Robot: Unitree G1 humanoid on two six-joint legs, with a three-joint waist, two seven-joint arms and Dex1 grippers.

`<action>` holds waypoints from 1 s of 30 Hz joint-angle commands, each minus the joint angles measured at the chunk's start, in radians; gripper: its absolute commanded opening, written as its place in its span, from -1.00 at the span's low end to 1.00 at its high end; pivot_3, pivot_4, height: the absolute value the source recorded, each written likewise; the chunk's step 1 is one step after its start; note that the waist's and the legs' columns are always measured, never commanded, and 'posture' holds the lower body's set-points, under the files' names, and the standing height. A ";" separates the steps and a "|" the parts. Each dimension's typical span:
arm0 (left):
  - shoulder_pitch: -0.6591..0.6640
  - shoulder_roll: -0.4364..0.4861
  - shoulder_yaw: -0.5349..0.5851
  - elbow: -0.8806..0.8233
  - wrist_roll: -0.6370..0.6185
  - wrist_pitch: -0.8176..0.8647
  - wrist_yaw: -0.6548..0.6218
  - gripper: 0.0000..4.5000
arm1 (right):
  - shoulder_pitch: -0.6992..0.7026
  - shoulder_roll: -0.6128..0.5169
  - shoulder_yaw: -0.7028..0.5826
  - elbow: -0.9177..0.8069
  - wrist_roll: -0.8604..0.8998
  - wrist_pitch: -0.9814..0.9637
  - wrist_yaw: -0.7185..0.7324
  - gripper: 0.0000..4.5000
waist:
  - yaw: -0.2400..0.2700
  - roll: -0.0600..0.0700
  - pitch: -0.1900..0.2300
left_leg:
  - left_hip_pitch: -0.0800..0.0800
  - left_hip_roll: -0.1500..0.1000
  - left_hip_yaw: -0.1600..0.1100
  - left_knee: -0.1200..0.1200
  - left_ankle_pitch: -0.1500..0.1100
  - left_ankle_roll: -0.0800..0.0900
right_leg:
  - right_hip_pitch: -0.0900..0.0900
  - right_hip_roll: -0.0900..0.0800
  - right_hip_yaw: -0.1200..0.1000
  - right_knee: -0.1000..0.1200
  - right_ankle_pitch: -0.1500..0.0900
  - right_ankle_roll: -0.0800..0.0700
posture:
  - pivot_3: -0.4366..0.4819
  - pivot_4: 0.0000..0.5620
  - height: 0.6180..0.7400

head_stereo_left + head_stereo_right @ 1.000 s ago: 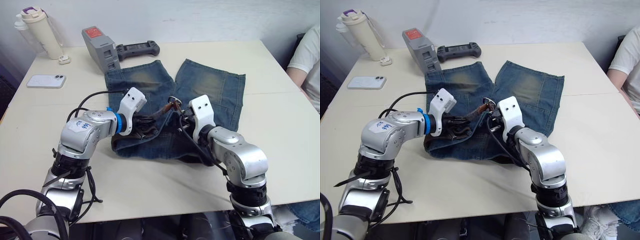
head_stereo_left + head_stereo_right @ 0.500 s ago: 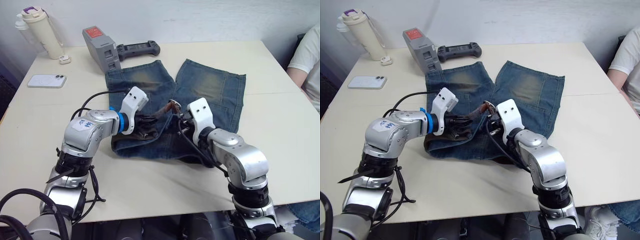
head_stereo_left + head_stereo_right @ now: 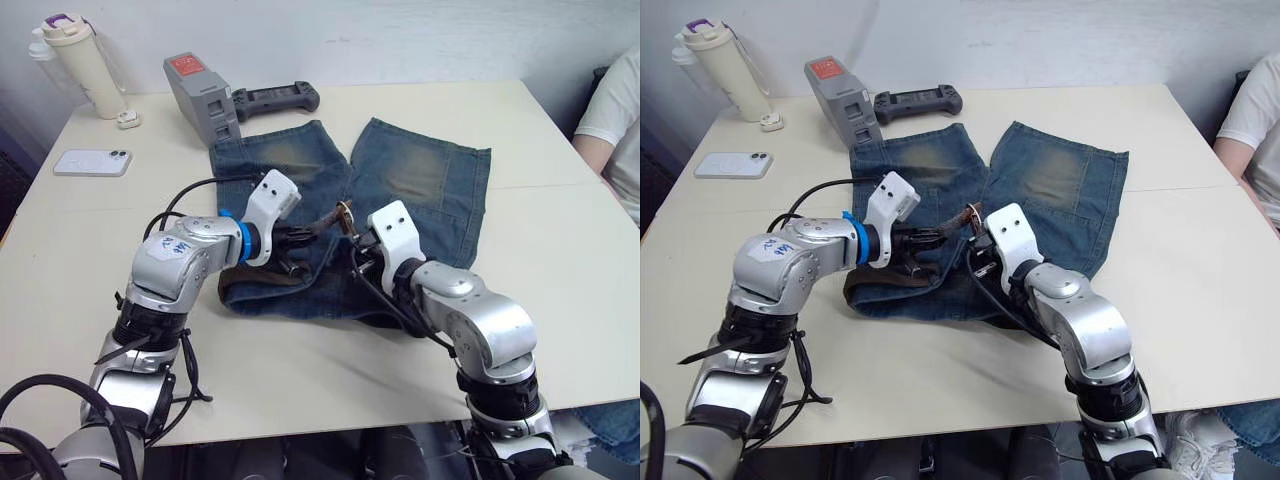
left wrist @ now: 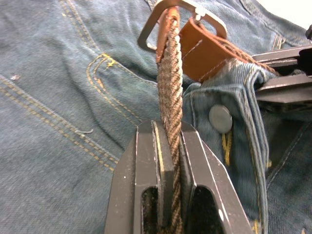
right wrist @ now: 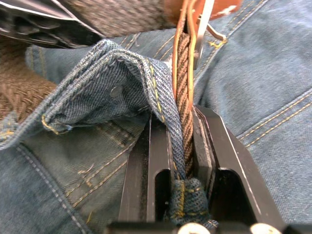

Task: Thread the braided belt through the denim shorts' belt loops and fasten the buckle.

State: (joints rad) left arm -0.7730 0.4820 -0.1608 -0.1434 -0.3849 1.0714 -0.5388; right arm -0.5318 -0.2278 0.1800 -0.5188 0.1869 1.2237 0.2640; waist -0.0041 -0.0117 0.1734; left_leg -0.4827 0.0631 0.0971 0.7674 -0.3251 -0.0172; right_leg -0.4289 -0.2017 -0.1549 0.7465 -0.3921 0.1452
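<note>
The pale surface carries the denim shorts at its middle, legs pointing away, with a phone, a lidded cup, a grey battery pack and a black controller behind. A person's sleeve shows at the right edge. The wrist views show more: the left gripper is clamped on the braided belt just below the buckle; the right gripper pinches belt and waistband together

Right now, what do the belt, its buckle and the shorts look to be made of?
Braided belt: woven brown cord, matte, with a smooth tan end tab, likely leather. Buckle: silvery brushed metal frame. Denim shorts: blue twill with yellow stitching, faded patches.
</note>
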 commanded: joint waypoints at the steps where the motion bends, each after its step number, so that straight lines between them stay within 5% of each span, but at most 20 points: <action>1: -0.014 -0.005 -0.015 -0.038 0.013 -0.050 -0.020 -1.00 | -0.012 -0.019 0.041 -0.060 0.026 0.004 0.027 -0.97 | 0.000 0.000 0.000 | 0.000 0.000 0.000 0.000 0.000 0.000 | 0.000 0.000 0.000 0.000 0.000 0.000 | -0.05 -0.47 -0.47; 13: -0.054 -0.020 -0.055 0.031 0.081 -0.148 -0.053 -1.00 | -0.041 -0.196 0.161 -0.085 0.043 -0.034 0.154 -0.97 | 0.001 0.000 0.000 | 0.000 0.000 0.000 0.000 0.000 0.000 | 0.000 0.000 0.000 -0.001 0.000 0.000 | -0.05 -0.47 -0.47; 19: -0.043 -0.020 -0.048 0.035 0.089 -0.155 -0.071 -1.00 | -0.067 -0.383 0.298 -0.059 -0.039 -0.195 0.258 -0.97 | 0.002 0.000 0.000 | 0.000 0.000 0.000 0.000 0.000 0.000 | 0.001 0.000 0.000 -0.002 0.000 0.000 | -0.05 -0.47 -0.47; 22: -0.035 -0.019 -0.044 0.032 0.091 -0.156 -0.075 -1.00 | -0.067 -0.391 0.283 -0.044 -0.048 -0.245 0.271 -0.97 | 0.002 0.000 0.000 | 0.000 0.000 0.000 0.000 0.000 0.000 | 0.001 0.000 -0.001 -0.002 0.000 0.000 | -0.05 -0.47 -0.47; 30: -0.017 -0.014 -0.048 0.020 0.100 -0.158 -0.077 -1.00 | -0.100 -0.473 0.102 -0.132 0.076 -0.281 0.446 0.64 | 0.006 0.000 0.000 | -0.001 0.000 -0.001 0.001 0.000 0.000 | 0.001 0.000 -0.001 -0.002 0.000 0.000 | -0.05 -0.47 -0.47</action>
State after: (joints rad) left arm -0.7845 0.4607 -0.2219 -0.0787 -0.2913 0.9347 -0.6137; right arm -0.6071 -0.6831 0.3476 -0.5865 0.2282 0.9731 0.6692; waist 0.0019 -0.0120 0.1735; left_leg -0.4833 0.0630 0.0965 0.7680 -0.3250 -0.0168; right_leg -0.4276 -0.2020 -0.1562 0.7444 -0.3921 0.1452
